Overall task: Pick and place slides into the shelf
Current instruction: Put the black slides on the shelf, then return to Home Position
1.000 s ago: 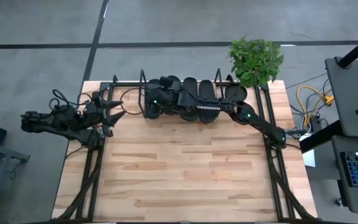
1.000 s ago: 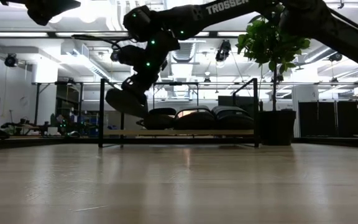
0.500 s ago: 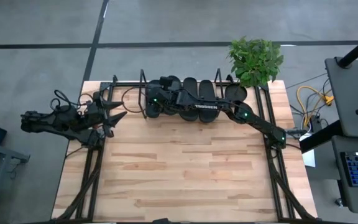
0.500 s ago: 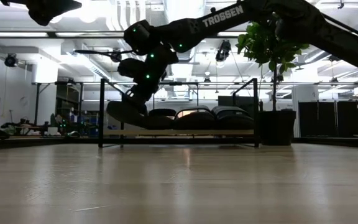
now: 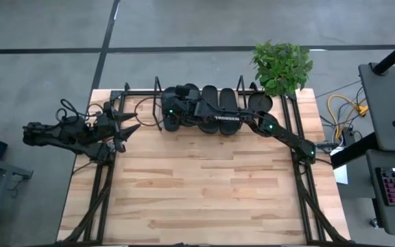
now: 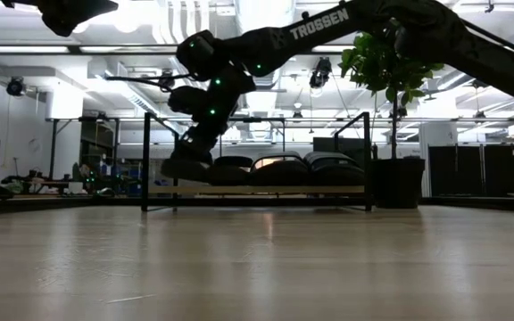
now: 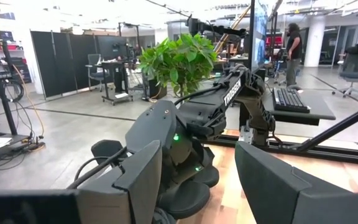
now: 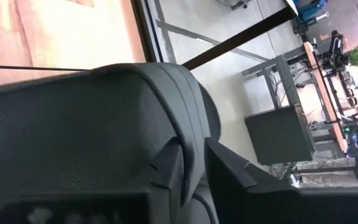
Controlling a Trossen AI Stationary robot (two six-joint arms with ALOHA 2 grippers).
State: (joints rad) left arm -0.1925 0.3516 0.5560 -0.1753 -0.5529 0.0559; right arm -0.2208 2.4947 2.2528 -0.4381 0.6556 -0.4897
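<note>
Three black slides (image 6: 279, 168) lie side by side on the shelf's wooden board (image 6: 266, 189), between its black wire uprights (image 5: 158, 89), at the table's far edge. A fourth slide (image 6: 186, 168) is at the board's left end, sole down and close over the wood, under my right gripper (image 6: 194, 147), which is starting to open on it. That arm reaches along the shelf from the right. My left gripper (image 7: 197, 180) hangs open at the table's left edge (image 5: 122, 127), level and touching nothing. My right gripper has the slide's wide strap (image 8: 188, 155) by its rim, loose between the two parting fingers (image 8: 229, 171). The fingers slant down from above and the shelf's right. The slide sits about level at the board's left end; whether its sole rests on the wood I cannot tell.
A leafy potted plant (image 5: 281, 65) stands just right of the shelf, its black pot (image 6: 398, 183) beside the right upright. The broad wooden tabletop (image 5: 204, 178) spreads in front of the shelf. Desks and a person show in the room beyond.
My right gripper has sunk toward the shelf board with the slide. The slide hung tilted above the board's left end a second ago; it now sits lower, nearly level, beside the other slides.
</note>
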